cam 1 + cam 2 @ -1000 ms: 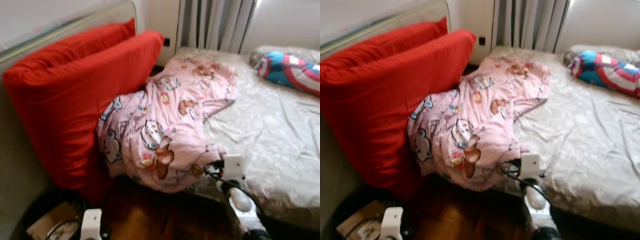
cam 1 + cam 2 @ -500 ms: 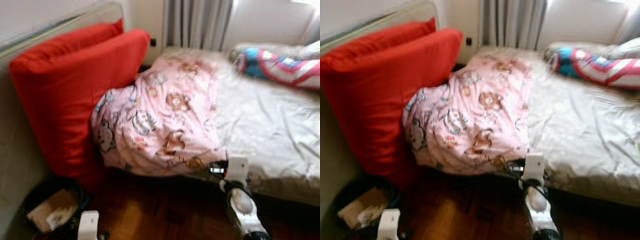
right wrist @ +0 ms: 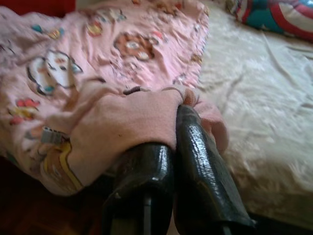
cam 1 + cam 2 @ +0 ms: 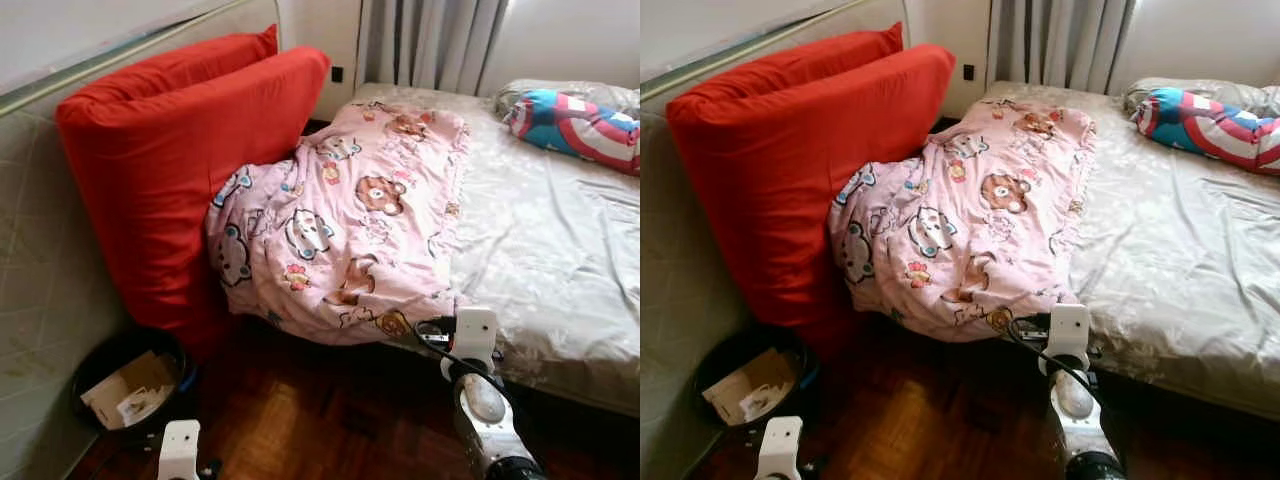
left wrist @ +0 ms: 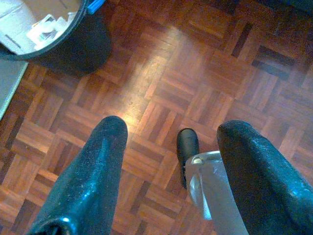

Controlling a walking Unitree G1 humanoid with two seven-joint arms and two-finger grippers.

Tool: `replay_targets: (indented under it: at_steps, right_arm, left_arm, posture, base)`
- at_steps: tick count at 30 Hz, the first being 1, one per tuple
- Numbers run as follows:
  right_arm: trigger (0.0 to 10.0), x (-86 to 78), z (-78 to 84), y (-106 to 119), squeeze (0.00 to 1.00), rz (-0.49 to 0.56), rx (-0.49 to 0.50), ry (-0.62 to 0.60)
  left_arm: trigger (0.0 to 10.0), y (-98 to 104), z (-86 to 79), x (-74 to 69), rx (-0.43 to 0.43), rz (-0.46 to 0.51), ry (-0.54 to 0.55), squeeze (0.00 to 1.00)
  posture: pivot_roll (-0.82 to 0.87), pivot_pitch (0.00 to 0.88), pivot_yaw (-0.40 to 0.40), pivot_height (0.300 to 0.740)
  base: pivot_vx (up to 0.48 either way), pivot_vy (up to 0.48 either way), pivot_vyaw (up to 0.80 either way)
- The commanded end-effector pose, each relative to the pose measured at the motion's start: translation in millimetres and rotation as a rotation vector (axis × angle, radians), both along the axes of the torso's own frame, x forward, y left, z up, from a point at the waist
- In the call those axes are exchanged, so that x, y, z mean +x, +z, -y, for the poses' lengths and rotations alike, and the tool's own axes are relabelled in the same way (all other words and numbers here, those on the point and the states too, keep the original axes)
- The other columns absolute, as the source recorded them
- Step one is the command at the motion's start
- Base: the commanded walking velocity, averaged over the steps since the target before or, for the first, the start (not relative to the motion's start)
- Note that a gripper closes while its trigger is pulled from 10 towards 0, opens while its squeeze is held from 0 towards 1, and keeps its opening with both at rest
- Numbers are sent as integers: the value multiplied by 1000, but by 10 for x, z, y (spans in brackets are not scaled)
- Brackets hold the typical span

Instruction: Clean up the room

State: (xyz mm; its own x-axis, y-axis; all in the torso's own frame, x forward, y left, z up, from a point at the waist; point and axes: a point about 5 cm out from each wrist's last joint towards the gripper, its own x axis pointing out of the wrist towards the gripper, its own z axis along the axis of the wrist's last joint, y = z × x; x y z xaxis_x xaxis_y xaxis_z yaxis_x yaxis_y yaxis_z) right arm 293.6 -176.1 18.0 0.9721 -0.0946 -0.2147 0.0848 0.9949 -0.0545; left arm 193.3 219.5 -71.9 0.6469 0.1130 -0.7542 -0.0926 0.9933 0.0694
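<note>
Right gripper (image 3: 171, 127) was clamped on the pink blanket (image 4: 340, 230) hem at 5 o'clock; blanket remained bunched, bed (image 4: 560, 250) unmade.

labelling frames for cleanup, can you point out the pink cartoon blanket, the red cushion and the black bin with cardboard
pink cartoon blanket (image 4: 345, 230), left eye view, middle of its printed top.
red cushion (image 4: 170, 170), left eye view, its front face.
black bin (image 4: 90, 362), left eye view, its near-left rim.
</note>
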Motion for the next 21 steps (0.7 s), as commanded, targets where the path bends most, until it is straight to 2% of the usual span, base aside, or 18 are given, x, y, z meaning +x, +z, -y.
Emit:
replay_targets:
  at_steps: [1,5,6,7,8,9,21]
  right_arm:
    - [10000,0,-15,-20,0,-22,2,13]
    - [10000,-31,-13,-75,0,-57,19,10]
    - [10000,-43,-13,-96,55,-71,27,9]
    - [10000,-53,-15,-112,894,-80,37,7]
    - [10000,-53,-15,-112,894,-80,37,7]
    - [10000,-73,-19,-143,1000,-100,47,8]
    - [10000,-157,-36,-274,1000,-194,40,29]
  left_arm:
    - [10000,-29,-13,-52,6,-34,-10,0]
    - [10000,-29,-10,-52,6,-34,-14,0]
    - [10000,-29,-10,-51,5,-34,-15,0]
    - [10000,-29,-9,-51,5,-34,-15,0]
    - [10000,-29,-9,-51,5,-34,-15,0]
    - [10000,-29,-9,-50,5,-34,-16,0]
    - [10000,-28,-12,-50,6,-35,-23,0]
  posture:
    - [-40,23,-4,740]
    - [-40,23,-5,740]
    - [-39,23,-5,740]
    - [-39,23,-5,740]
    - [-39,23,-5,740]
    - [-39,23,-5,740]
    - [-39,24,-5,740]
  base:
    - [0,0,0]
    - [0,0,0]
    - [0,0,0]
    - [0,0,0]
    - [0,0,0]
    - [0,0,0]
    - [0,0,0]
